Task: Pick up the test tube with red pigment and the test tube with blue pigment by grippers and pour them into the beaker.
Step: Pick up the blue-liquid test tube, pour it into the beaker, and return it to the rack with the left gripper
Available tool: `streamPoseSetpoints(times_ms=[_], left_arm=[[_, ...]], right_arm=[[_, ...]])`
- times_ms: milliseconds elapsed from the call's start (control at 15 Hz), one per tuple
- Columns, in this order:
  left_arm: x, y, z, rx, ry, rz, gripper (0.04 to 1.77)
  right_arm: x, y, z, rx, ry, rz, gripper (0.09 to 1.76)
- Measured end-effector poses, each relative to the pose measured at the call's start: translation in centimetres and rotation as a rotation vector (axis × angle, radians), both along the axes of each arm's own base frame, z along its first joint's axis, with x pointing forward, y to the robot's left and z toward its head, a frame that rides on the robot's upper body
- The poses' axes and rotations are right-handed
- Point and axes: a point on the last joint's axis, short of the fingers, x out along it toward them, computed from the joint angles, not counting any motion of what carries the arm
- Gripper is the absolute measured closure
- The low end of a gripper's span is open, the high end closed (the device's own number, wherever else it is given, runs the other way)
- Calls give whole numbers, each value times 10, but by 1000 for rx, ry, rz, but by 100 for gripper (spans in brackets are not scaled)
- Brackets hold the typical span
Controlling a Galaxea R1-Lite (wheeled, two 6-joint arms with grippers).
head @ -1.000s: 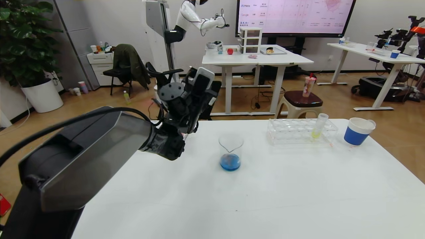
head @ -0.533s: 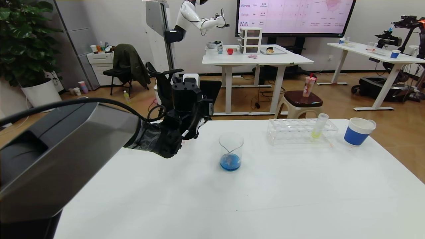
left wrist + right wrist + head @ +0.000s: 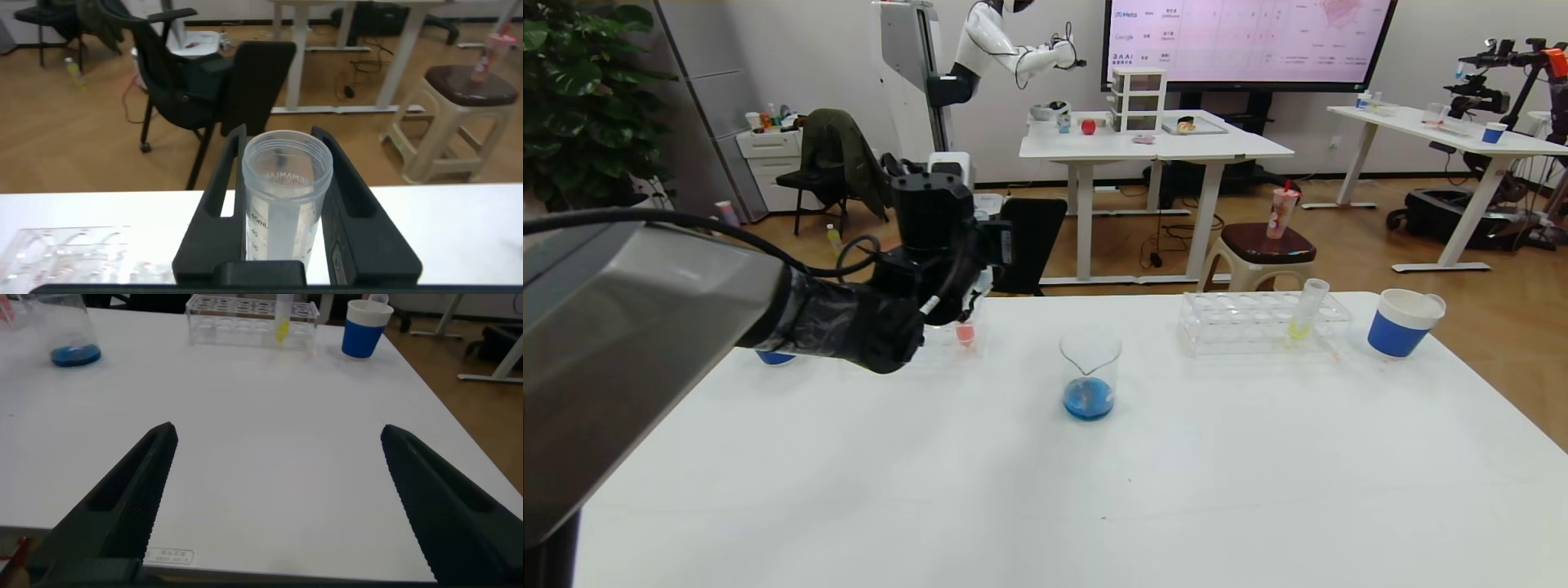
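Note:
My left gripper [image 3: 968, 298] is at the back left of the table, left of the beaker, and is shut on a clear test tube [image 3: 286, 196]. The tube stands upright between the fingers and shows no liquid. Just below the gripper a tube with red liquid [image 3: 965, 333] stands in a clear rack [image 3: 943, 343]; I cannot tell whether it is the vivid or the paler red. The beaker [image 3: 1089, 376] stands mid-table with blue liquid in its bottom; it also shows in the right wrist view [image 3: 61, 327]. My right gripper [image 3: 278, 431] is open and empty over the table's front part.
A second clear rack [image 3: 1254, 325] at the back right holds a tube with yellow liquid [image 3: 1304, 314]. A blue-banded white cup [image 3: 1401, 324] stands right of it. Another blue cup [image 3: 774, 357] peeks out behind my left arm. The left rack also shows in the left wrist view [image 3: 65, 253].
My left arm has swung left and back, away from the beaker, with the tube in it. The red tube and the left cup have come into sight.

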Motion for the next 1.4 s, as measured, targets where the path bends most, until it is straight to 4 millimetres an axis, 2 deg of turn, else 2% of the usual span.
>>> streamPoseSetpoints(times_ms=[267, 467, 667, 800, 1067, 1400], left_arm=[[11, 92, 12, -6, -2, 117, 128], [13, 168, 8, -28, 16, 222, 128], [12, 224, 1, -35, 31, 278, 128], [14, 243, -5, -33, 30, 309, 128], [25, 263, -17, -25, 16, 348, 128], [41, 283, -42, -27, 44, 389, 128]], right_arm=[[0, 0, 0, 0, 0, 0, 11], [0, 0, 0, 0, 0, 0, 11], [0, 0, 0, 0, 0, 0, 11], [0, 0, 0, 0, 0, 0, 11], [0, 0, 0, 0, 0, -1, 11], [0, 0, 0, 0, 0, 0, 11]])
